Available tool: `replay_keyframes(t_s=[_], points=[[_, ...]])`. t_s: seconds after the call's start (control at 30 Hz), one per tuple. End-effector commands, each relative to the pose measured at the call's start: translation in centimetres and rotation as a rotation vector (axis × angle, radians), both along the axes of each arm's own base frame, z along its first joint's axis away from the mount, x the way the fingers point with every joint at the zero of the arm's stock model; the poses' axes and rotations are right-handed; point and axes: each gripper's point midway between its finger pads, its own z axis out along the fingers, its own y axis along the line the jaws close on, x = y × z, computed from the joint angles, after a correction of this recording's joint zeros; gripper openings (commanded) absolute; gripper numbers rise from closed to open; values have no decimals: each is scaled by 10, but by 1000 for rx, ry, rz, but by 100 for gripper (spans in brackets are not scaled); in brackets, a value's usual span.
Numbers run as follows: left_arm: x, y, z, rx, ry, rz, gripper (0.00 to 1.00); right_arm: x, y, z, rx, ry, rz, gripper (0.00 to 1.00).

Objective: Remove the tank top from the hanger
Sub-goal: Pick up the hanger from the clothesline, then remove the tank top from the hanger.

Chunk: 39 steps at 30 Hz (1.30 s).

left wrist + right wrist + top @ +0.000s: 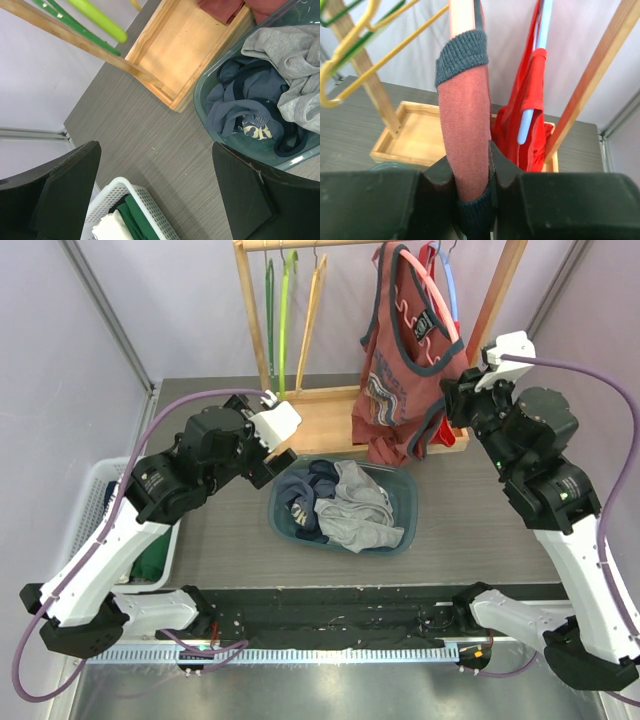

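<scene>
- Your right gripper [472,190] is clenched on the tank top [395,370]. Its two dark fingers squeeze a rust-red strap [465,120] with a gray edge.
- The strap runs straight up from between the fingers.
- The tank top hangs on a pink hanger [437,302] on the wooden rack [255,320] at the back of the table [470,540].
- Your right gripper is at the tank top's right side, touching the cloth.
- At the top of the right wrist view the strap goes over a pale peach bar (the edge cuts it off, so you cannot tell from there what it belongs to).
- Just beside the strap hangs a bright red cloth [527,105] on a light blue hanger [540,55].
- Your left gripper [155,200] is spread wide with nothing in it.
- It hangs over the table, well apart from the tank top, between the white basket [90,500] and the bin [412,500] of clothes.
- Hard to see: from above, the right gripper's fingertips hide behind its own wrist, so only the wrist view shows the squeeze.
- The low end of the strap goes down between the fingers and out of sight.
- The print on the front of the tank top is too small to read.
- The rack's top bar sits right at the edge of the top view — you only see a thin bit of it.
- The right arm covers part of the tank top's right edge.
</scene>
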Motion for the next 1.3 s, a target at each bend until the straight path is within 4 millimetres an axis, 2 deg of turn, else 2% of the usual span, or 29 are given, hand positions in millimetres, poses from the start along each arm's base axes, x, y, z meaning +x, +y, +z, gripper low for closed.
replay_keyframes(t_s=[0.0, 0.23, 0.43, 0.53, 0.77, 1.07, 1.27], points=[[1, 0, 15, -57, -20, 0, 98, -59, -5, 128, 203, -352, 125, 1], [1, 3, 16, -60, -21, 8, 98, -119, -12, 191, 267, -559, 243, 1], [2, 5, 16, -71, -14, 15, 98, -158, -14, 222, 311, -649, 338, 1], [2, 5, 16, -73, -11, 13, 98, -171, -14, 225, 322, -659, 377, 1], [2, 3, 15, -72, -5, 6, 98, -182, -17, 215, 306, -641, 385, 1], [4, 1, 14, -75, 1, 5, 98, -210, -17, 230, 321, -676, 460, 1], [1, 2, 15, -78, 3, -2, 98, -195, -7, 212, 306, -600, 473, 1]])
